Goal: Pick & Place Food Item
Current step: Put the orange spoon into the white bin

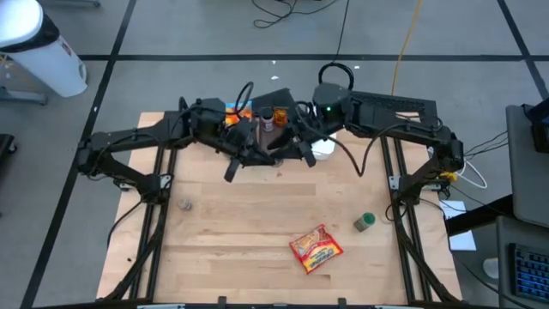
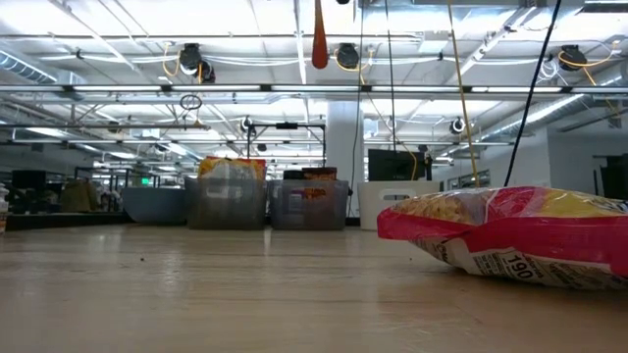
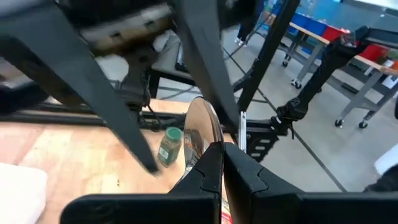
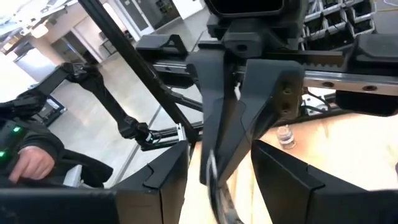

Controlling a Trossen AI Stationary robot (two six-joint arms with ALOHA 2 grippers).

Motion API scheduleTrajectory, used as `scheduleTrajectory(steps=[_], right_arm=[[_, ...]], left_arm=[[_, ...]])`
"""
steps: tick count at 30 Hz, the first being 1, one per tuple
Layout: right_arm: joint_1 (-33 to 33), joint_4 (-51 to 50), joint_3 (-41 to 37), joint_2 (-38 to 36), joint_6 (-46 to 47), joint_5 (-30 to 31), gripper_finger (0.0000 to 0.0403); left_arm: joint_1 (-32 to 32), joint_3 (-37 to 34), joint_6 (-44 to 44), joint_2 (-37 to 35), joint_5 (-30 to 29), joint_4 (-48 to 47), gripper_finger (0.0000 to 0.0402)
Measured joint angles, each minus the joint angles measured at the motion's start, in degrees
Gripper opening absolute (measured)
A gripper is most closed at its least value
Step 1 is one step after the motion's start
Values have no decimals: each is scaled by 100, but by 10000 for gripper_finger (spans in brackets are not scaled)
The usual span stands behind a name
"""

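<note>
Though both arms bunch together at the table's far edge in the high view, the red-and-yellow food packet [image 1: 316,249] lies well apart from them near the front edge, a green-capped jar [image 1: 364,221] close by. Level with the tabletop, the packet [image 2: 510,237] fills the right side. Past the left gripper [image 3: 222,163], pinched shut on a thin silvery utensil [image 3: 202,127], stands the jar [image 3: 169,145]. Seen from its own wrist, the right gripper [image 4: 219,163] stands part-open around the left gripper's fingers.
</note>
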Motion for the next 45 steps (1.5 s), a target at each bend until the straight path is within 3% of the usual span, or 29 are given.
scheduleTrajectory(steps=[20,38,45], right_arm=[[45,-128,0,-4,4,-153,165],[42,-82,0,-9,-140,-162,16],[45,-82,0,-9,-363,-175,5]], left_arm=[[149,0,-6,0,42,15,3],[147,0,-17,-7,69,-38,4],[147,0,-12,-7,103,-35,4]])
